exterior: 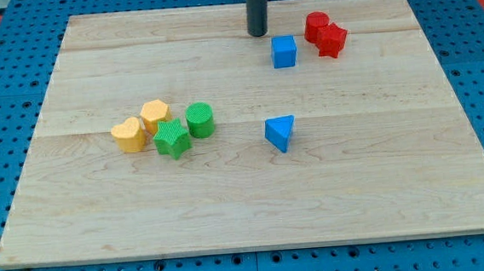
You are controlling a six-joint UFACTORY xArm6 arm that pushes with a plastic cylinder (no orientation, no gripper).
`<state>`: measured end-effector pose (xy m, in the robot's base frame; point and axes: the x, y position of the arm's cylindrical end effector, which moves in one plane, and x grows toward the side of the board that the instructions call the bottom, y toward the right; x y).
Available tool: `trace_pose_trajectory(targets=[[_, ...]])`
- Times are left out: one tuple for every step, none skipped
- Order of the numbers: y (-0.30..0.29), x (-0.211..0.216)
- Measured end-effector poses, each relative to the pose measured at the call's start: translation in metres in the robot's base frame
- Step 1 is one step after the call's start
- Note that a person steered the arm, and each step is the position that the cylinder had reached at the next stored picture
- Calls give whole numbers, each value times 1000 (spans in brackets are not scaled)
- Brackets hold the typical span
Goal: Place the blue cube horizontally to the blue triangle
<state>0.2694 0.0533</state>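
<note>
Pale wooden board (256,211) bearing blue cube (284,51), blue triangle (280,133), red (325,34), yellow (141,126) and green blocks (185,129).

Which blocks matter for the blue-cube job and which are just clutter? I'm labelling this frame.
Job: blue cube, blue triangle, my tip up-left of the cube.
Clutter: two red blocks, two yellow blocks, green star, green cylinder.

Pale wood board (255,194), matt; blocks perhaps ribbed plastic.
</note>
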Motion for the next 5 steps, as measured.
trace_pose_trajectory(targets=[[17, 96], [41, 96], [73, 89], [41, 156], [37, 165]])
